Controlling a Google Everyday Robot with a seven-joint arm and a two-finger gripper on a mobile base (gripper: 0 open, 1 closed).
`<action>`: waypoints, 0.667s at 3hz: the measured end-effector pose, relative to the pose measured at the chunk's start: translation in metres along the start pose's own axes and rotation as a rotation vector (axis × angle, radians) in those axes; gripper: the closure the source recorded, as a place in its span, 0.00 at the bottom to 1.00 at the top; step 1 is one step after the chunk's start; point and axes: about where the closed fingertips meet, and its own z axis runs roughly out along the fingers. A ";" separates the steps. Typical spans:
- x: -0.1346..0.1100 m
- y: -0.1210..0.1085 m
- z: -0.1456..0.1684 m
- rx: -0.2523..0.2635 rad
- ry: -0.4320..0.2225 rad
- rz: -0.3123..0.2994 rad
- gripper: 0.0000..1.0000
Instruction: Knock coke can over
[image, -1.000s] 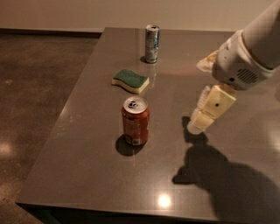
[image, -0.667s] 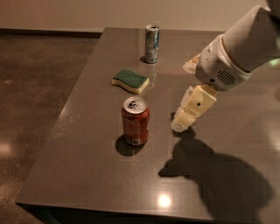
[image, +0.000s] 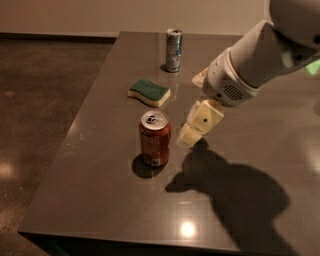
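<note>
The coke can (image: 155, 138), red-orange with a silver top and a small white patch near its base, stands upright on the dark grey table (image: 105, 190), left of centre. My gripper (image: 190, 110) hangs from the white arm coming in from the upper right. It sits just right of the can, with a small gap between them. Its cream fingers (image: 199, 124) are spread apart and hold nothing; the lower one points down-left toward the can's upper half, and the other is partly hidden behind the wrist.
A taller silver-and-blue can (image: 174, 50) stands at the back of the table. A green and yellow sponge (image: 149, 92) lies between it and the coke can. The table's left and front edges drop to a brown floor (image: 45, 100).
The arm and gripper have moved left and slightly down, from the table's right side to close beside the coke can. The can, sponge and far can have not moved.
</note>
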 end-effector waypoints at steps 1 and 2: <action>-0.006 -0.003 0.015 -0.012 -0.025 0.005 0.00; -0.009 -0.002 0.022 -0.044 -0.055 0.007 0.00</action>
